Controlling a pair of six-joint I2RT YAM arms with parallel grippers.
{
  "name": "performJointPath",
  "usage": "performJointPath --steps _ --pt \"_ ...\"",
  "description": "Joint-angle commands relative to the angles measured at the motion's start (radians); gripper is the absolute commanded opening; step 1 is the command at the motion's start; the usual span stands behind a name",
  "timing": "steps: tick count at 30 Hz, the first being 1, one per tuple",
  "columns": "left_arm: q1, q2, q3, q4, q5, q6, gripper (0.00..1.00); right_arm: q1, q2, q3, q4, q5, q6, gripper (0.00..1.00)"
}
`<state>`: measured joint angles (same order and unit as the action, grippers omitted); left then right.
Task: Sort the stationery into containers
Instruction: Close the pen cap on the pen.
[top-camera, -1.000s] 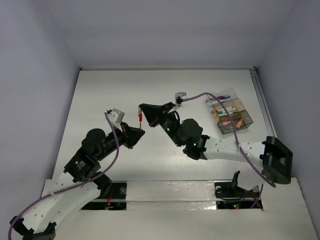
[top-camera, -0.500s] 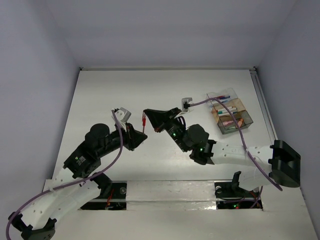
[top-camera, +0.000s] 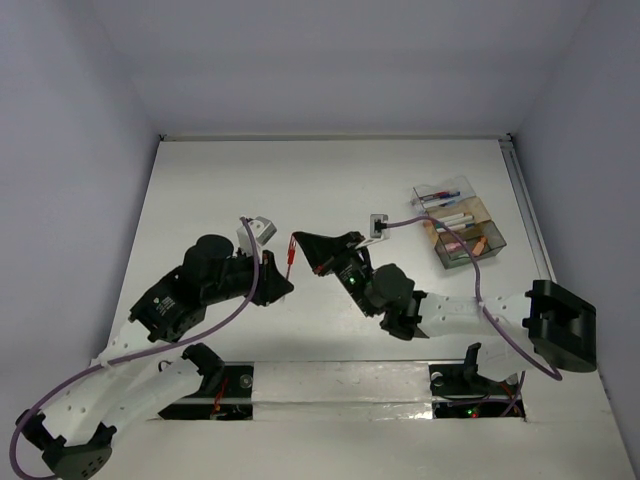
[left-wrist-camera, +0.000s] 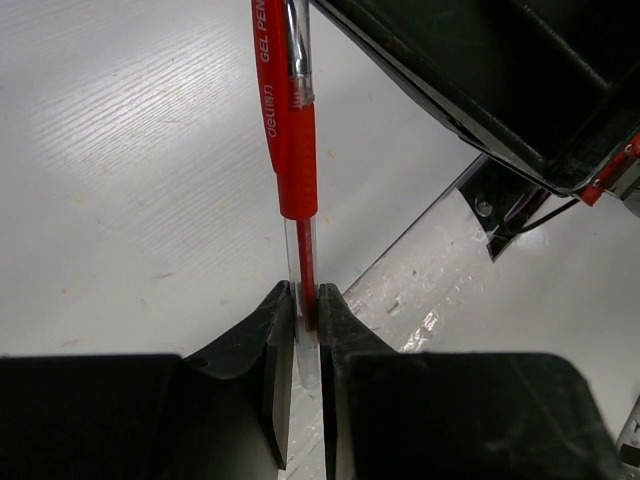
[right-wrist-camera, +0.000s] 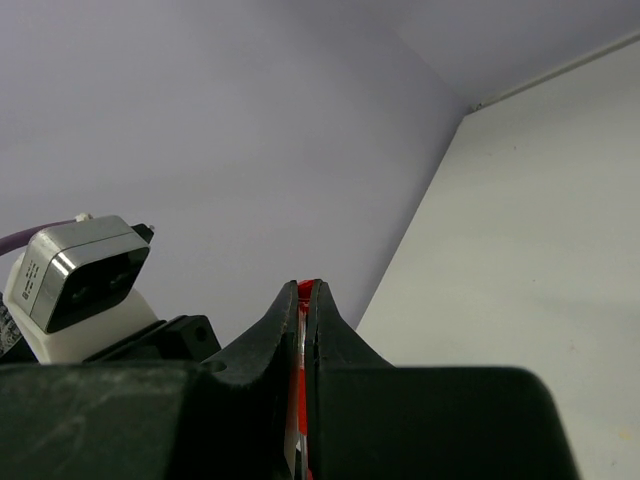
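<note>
One pen (left-wrist-camera: 297, 170) in left pincer (left-wrist-camera: 305, 302), right pincer (right-wrist-camera: 303, 296)

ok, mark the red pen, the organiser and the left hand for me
red pen (left-wrist-camera: 297, 165): left wrist view, on its red section.
organiser (top-camera: 490, 213): top view, on its right wall.
left hand (left-wrist-camera: 305, 300): left wrist view, midway between the fingertips.

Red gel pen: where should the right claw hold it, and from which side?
Probably the clip end of the red gel pen, approached opposite the left claw, which pinches the clear barrel end. It's thin and straight, so close across its width.
</note>
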<state>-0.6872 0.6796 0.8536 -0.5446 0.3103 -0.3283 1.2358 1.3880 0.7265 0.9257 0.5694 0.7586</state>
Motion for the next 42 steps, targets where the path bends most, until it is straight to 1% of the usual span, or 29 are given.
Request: performJointPath --steps 1,4,8,10,14,21,24,25,26,27,28,29,30,31,32,33,34,35,37,38,39,41,42 --pt "0.025 -0.005 0.148 0.538 -0.085 -0.017 0.00 0.136 0.068 -0.061 -0.287 -0.218 0.009 0.00" --pt "0.025 0.021 0.185 0.563 -0.086 -0.009 0.00 0.136 0.094 -0.027 -0.307 -0.238 -0.005 0.00" --pt "0.025 0.069 0.271 0.546 -0.111 0.041 0.00 0.168 0.131 -0.018 -0.314 -0.249 0.014 0.00" --pt "0.025 0.064 0.251 0.552 -0.152 0.043 0.00 0.168 0.141 -0.033 -0.297 -0.246 0.045 0.00" --pt "0.025 0.051 0.190 0.574 -0.143 0.023 0.00 0.177 0.143 -0.071 -0.254 -0.232 0.091 0.00" --pt "0.034 0.046 0.223 0.563 -0.155 0.034 0.00 0.177 0.049 -0.098 -0.304 -0.152 0.056 0.00" --pt "0.034 0.041 0.220 0.551 -0.143 0.031 0.00 0.177 -0.041 -0.136 -0.315 -0.091 0.044 0.00" --pt "0.034 0.035 0.202 0.546 -0.143 0.032 0.00 0.177 -0.100 -0.142 -0.330 -0.073 0.035 0.00" --pt "0.034 0.025 0.191 0.546 -0.136 0.034 0.00 0.177 -0.133 -0.145 -0.350 -0.057 0.018 0.02" --pt "0.034 0.020 0.182 0.523 -0.123 0.038 0.00 0.163 -0.167 -0.144 -0.373 -0.069 -0.040 0.06" --pt "0.034 0.017 0.162 0.496 -0.111 0.044 0.00 0.143 -0.205 -0.130 -0.431 -0.081 -0.074 0.10" --pt "0.034 0.002 0.144 0.489 -0.070 0.049 0.00 0.130 -0.278 -0.116 -0.467 -0.118 -0.112 0.19" --pt "0.034 -0.006 0.127 0.485 -0.047 0.051 0.00 0.113 -0.311 -0.095 -0.563 -0.146 -0.190 0.24" --pt "0.034 -0.017 0.087 0.479 -0.024 0.051 0.00 0.073 -0.342 -0.040 -0.614 -0.176 -0.226 0.28" --pt "0.034 -0.023 0.066 0.479 0.005 0.052 0.00 0.044 -0.368 -0.012 -0.655 -0.207 -0.261 0.40" --pt "0.034 -0.034 0.049 0.476 0.063 0.054 0.00 0.007 -0.404 0.017 -0.733 -0.298 -0.309 0.43" --pt "0.034 -0.040 0.009 0.469 0.085 0.051 0.00 -0.056 -0.415 0.065 -0.755 -0.343 -0.329 0.48" --pt "0.034 -0.051 -0.011 0.469 0.107 0.048 0.00 -0.082 -0.425 0.085 -0.769 -0.424 -0.347 0.52" --pt "0.034 -0.060 -0.065 0.474 0.173 0.043 0.00 -0.123 -0.425 0.137 -0.817 -0.495 -0.413 0.59" --pt "0.034 -0.067 -0.080 0.477 0.218 0.043 0.00 -0.136 -0.416 0.196 -0.830 -0.526 -0.435 0.64" --pt "0.034 -0.069 -0.093 0.477 0.236 0.040 0.00 -0.148 -0.394 0.227 -0.852 -0.545 -0.473 0.67" --pt "0.034 -0.074 -0.119 0.479 0.260 0.038 0.00 -0.148 -0.360 0.293 -0.875 -0.595 -0.507 0.71" --pt "0.034 -0.075 -0.125 0.482 0.275 0.038 0.00 -0.148 -0.344 0.342 -0.877 -0.592 -0.516 0.72"
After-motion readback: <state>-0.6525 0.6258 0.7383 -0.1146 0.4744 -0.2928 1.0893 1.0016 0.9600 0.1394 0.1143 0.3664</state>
